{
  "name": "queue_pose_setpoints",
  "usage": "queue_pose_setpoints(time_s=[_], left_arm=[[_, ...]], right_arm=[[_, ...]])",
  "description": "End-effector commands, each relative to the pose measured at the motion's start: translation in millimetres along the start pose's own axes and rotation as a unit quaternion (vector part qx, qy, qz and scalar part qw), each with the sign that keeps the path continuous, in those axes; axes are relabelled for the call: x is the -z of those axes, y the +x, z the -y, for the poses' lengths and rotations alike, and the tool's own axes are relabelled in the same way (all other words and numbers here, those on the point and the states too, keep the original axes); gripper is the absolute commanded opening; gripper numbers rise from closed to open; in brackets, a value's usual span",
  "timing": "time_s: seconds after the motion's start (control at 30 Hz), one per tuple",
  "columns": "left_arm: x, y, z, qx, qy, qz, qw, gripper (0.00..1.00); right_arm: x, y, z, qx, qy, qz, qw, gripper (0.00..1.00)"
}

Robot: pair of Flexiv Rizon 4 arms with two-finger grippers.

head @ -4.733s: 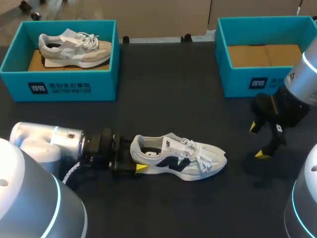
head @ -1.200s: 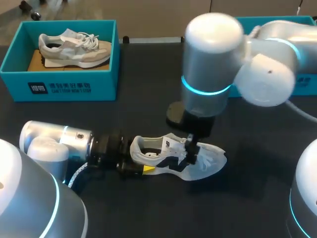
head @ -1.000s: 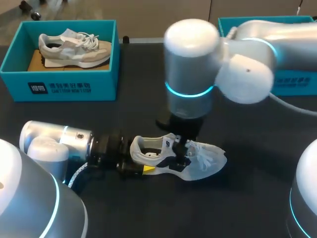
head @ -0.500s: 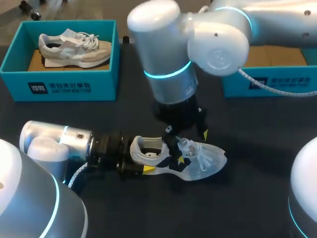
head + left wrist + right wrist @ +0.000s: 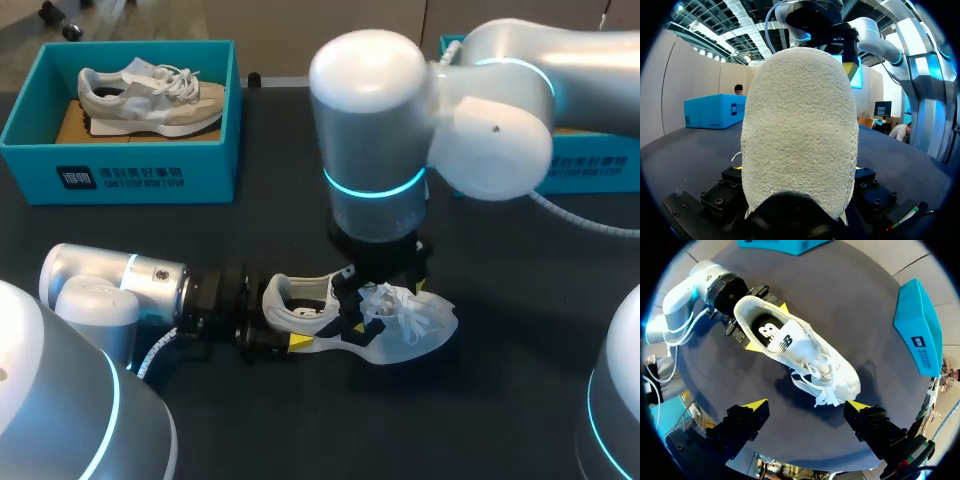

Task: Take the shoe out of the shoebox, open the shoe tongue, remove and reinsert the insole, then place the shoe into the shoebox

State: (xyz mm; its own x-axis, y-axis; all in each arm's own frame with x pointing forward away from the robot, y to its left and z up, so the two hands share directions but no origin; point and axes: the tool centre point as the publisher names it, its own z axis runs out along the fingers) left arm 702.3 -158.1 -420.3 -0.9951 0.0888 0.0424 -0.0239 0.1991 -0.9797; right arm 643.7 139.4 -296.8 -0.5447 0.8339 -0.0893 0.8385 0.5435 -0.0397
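A white sneaker (image 5: 385, 325) with a dark side logo lies on its sole on the black table, toe pointing right. My left gripper (image 5: 285, 322) is shut on its heel, one yellow tip on each side (image 5: 768, 326). In the left wrist view the fuzzy white heel (image 5: 800, 130) fills the space between the fingers. My right gripper (image 5: 387, 305) hangs open above the laces, fingers pointing down. In its own view the open gripper (image 5: 807, 410) has bare table between its fingers, and the sneaker (image 5: 805, 357) lies beyond the tips, its toe near the right one. The dark insole (image 5: 762, 325) shows inside the shoe.
A teal shoebox (image 5: 120, 170) at the back left holds a beige sneaker (image 5: 150, 95). A second teal shoebox (image 5: 595, 170) at the back right is partly hidden behind my right arm; it also appears beside the shoe in the right wrist view (image 5: 920, 330).
My right arm has come in from the right edge over the shoe. In the last second its wrist swung left and back right, ending above the laces. Left gripper and shoe have stayed put.
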Motion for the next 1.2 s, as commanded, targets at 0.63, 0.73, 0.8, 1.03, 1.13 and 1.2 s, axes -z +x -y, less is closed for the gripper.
queue_pose_setpoints(time_s=[0.63, 0.73, 0.8, 1.03, 1.13, 1.2], left_arm=[[-1, -0.8, -7, 0.000, 0.000, 0.000, 1.000, 0.00], [-1, -0.8, -7, 0.000, 0.000, 0.000, 1.000, 0.00], [-1, -0.8, -7, 0.000, 0.000, 0.000, 1.000, 0.00], [-1, -0.8, -7, 0.000, 0.000, 0.000, 1.000, 0.00], [-1, -0.8, -7, 0.000, 0.000, 0.000, 1.000, 0.00], [-1, -0.8, -7, 0.000, 0.000, 0.000, 1.000, 0.00]], right_arm=[[7, 24.1, -43.7, -0.279, 0.009, 0.005, 0.960, 1.00], [7, 24.1, -43.7, -0.279, 0.009, 0.005, 0.960, 1.00], [7, 29.1, -50.2, -0.278, 0.017, 0.022, 0.960, 1.00], [5, 49.3, -68.4, -0.309, 0.045, 0.088, 0.946, 1.00], [2, 51.2, -71.9, -0.315, 0.047, 0.093, 0.943, 1.00], [-2, 50.8, -73.3, -0.321, 0.051, 0.099, 0.941, 1.00]])
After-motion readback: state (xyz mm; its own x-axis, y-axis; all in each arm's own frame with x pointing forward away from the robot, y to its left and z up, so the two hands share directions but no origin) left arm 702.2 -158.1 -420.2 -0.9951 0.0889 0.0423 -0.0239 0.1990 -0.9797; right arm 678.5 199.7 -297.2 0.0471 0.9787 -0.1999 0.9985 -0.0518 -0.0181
